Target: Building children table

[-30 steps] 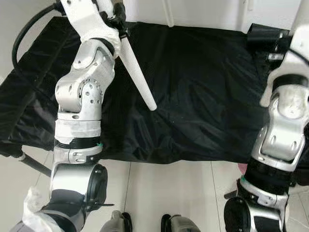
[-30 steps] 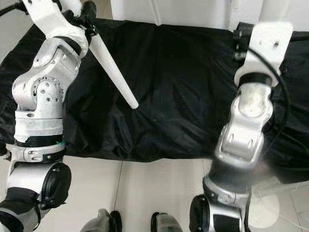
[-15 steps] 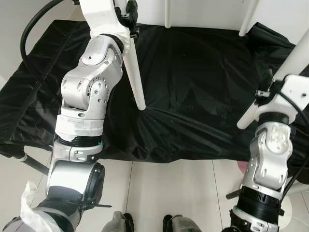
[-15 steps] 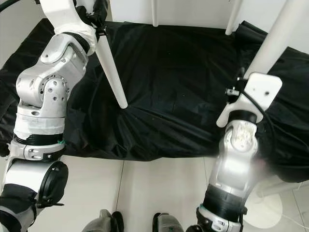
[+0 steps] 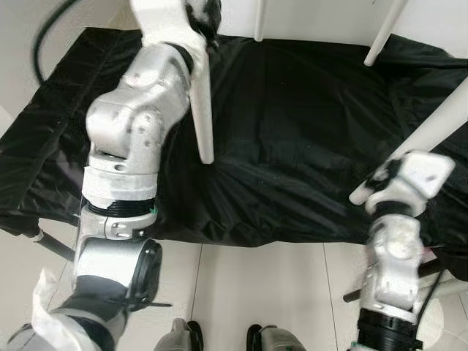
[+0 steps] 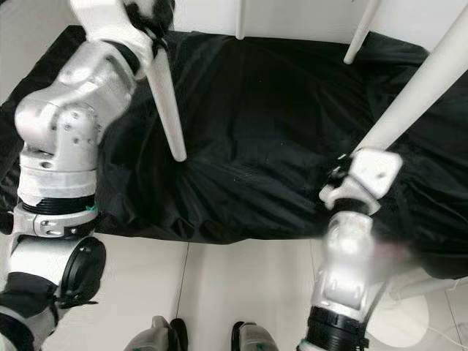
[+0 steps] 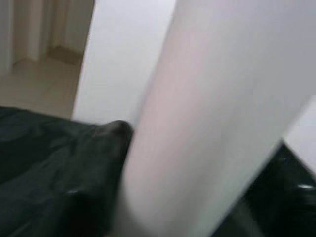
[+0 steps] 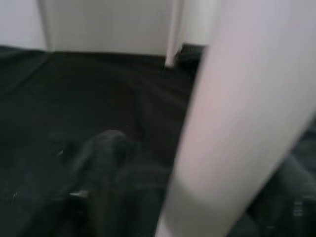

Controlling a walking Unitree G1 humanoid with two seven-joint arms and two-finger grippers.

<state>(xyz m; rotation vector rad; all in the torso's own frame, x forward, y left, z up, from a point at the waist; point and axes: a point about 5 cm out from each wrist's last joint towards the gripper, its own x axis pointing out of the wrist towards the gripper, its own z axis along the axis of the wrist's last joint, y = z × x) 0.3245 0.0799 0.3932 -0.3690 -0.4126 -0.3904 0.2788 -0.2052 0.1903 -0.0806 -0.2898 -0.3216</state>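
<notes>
My left gripper (image 5: pixel 204 13) is raised at the far left and shut on the thick end of a white tapered table leg (image 5: pixel 202 110). That leg stands almost upright, its tip on the black cloth (image 5: pixel 292 124). In the left wrist view this leg (image 7: pixel 197 123) passes close beside a black finger (image 7: pixel 111 136). At the near right my right gripper (image 5: pixel 385 178) is shut on a second white table leg (image 6: pixel 409 99), which slants up to the right out of frame. This leg (image 8: pixel 232 123) also looms large in the right wrist view.
The black cloth covers a wide low surface ahead; its front edge (image 5: pixel 241 238) meets the white tiled floor (image 5: pixel 256 292). Two more white legs (image 5: pixel 257 18) (image 5: pixel 385 29) stand at the cloth's far side. My feet (image 5: pixel 219 340) are on the tiles.
The left leg swung from a slant to nearly upright. My right arm came down and back with its leg, which now slants across the right side. The camera tilted a little.
</notes>
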